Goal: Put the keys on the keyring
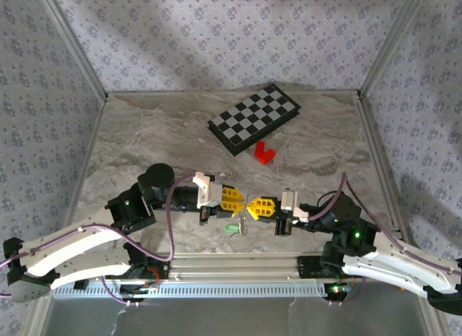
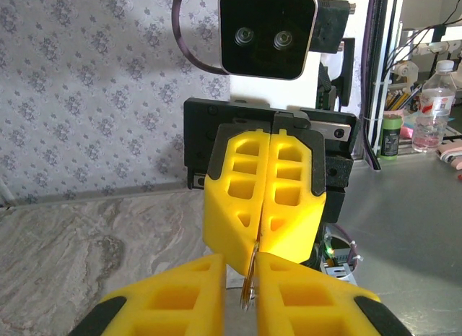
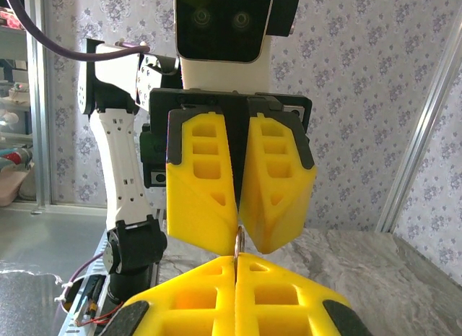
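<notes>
Where the left pincer (image 1: 242, 204) and the right pincer (image 1: 250, 206) meet tip to tip over the near part of the worktop (image 1: 144, 141), a silvery loop (image 2: 249, 282) (image 3: 238, 242) is caught between them, seen edge-on. Whether it belongs to the key or to the keyring cannot be told. The key (image 1: 232, 227) shows its green head just on the near side of that meeting point; hanging or lying, it is unclear which. Only the right pincer is pressed together on the loop. Well beyond them lies a red block (image 1: 264, 154), just in front of a checkered board (image 1: 254, 119).
</notes>
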Action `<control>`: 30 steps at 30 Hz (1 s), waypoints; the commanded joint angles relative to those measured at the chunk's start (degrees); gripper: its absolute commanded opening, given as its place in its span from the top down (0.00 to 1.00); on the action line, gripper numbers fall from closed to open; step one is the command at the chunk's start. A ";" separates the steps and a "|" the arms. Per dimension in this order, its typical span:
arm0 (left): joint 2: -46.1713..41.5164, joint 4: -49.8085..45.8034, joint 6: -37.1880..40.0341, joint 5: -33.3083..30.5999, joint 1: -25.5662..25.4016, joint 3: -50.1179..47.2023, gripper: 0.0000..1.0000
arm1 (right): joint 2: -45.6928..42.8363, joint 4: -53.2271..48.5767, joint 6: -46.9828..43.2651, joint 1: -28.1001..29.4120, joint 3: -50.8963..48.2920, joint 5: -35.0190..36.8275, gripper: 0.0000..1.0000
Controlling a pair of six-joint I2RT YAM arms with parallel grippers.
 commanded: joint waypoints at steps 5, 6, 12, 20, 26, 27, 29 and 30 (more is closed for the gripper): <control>0.78 1.16 -0.14 0.12 -0.32 0.19 0.81 | -0.56 3.13 0.71 -0.13 0.10 -1.83 1.00; 0.88 1.07 -0.14 0.13 -0.32 0.36 0.81 | -0.58 3.19 0.71 -0.26 0.07 -1.96 1.00; 1.05 0.19 0.19 0.47 -0.32 0.97 0.88 | -0.40 3.61 1.06 -0.39 0.03 -2.21 1.00; 0.13 0.44 0.19 1.38 -0.30 1.07 1.00 | -0.27 3.53 1.33 -0.97 0.19 -2.36 1.00; -0.44 0.45 -0.08 0.56 -0.32 0.89 1.00 | -0.79 1.67 2.28 -1.10 0.48 -0.93 0.86; -0.48 0.37 -0.07 0.25 -0.28 0.81 1.00 | -1.22 1.13 2.86 -1.10 0.47 -0.43 0.79; -0.49 0.28 -0.27 -0.63 -0.32 0.81 1.00 | -2.42 -0.70 3.98 -1.18 0.37 0.39 0.63; -0.42 0.20 -0.27 -0.90 -0.32 0.81 1.00 | -2.97 -1.85 4.34 -1.19 0.39 0.91 0.58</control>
